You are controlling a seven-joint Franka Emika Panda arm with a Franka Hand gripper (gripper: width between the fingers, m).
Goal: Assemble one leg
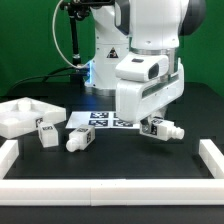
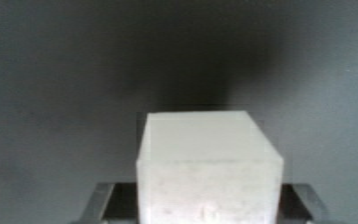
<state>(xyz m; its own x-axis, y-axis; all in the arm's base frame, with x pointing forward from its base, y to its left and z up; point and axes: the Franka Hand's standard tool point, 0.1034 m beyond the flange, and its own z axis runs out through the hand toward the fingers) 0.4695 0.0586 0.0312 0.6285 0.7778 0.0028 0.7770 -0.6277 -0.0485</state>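
Observation:
My gripper (image 1: pixel 148 123) is shut on a white leg (image 1: pixel 162 129), which sticks out toward the exterior view's right just above the black table. In the wrist view the leg (image 2: pixel 202 165) fills the gap between my gripper's (image 2: pixel 202 208) two dark fingers (image 2: pixel 117 203). Two more legs with square tags lie on the table at the exterior view's left, one (image 1: pixel 46 133) beside the panel and one (image 1: pixel 79 140) in front of the marker board. The fourth leg is not in view.
The big white square panel (image 1: pixel 22 114) lies at the exterior view's left. The marker board (image 1: pixel 100 118) lies flat behind the gripper. A white rail (image 1: pixel 110 189) borders the table's front and sides. The robot base (image 1: pixel 105 60) stands behind.

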